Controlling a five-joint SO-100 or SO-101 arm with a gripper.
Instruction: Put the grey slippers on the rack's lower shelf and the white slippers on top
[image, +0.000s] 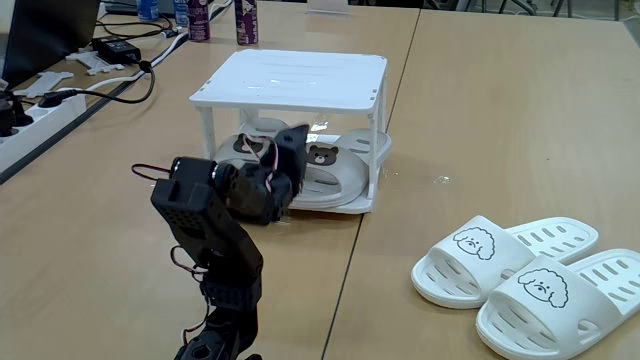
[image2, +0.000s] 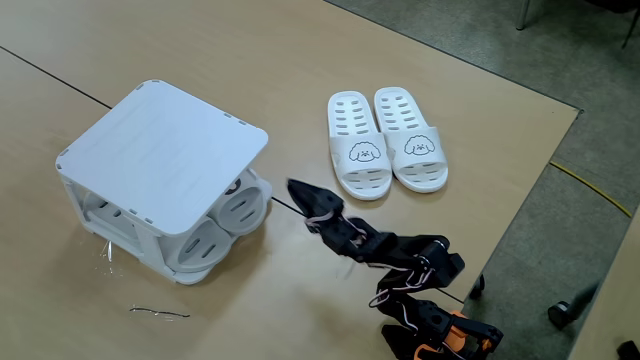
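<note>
Both grey slippers (image: 322, 172) sat on the lower shelf (image2: 190, 270) of the rack (image: 300, 78), toes outward (bear face visible from one fixed view); white slippers (image2: 385, 142) lay side by side on the table; gripper (image2: 300, 192) jaws unclear

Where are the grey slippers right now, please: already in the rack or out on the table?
In: both grey slippers lie side by side on the lower shelf of the rack, under its bare top.

Grey slippers (image: 335, 170) fill the lower shelf (image: 355, 207); the rack (image2: 165, 150) top lies bare, with open table (image2: 300, 70) around it.
</note>
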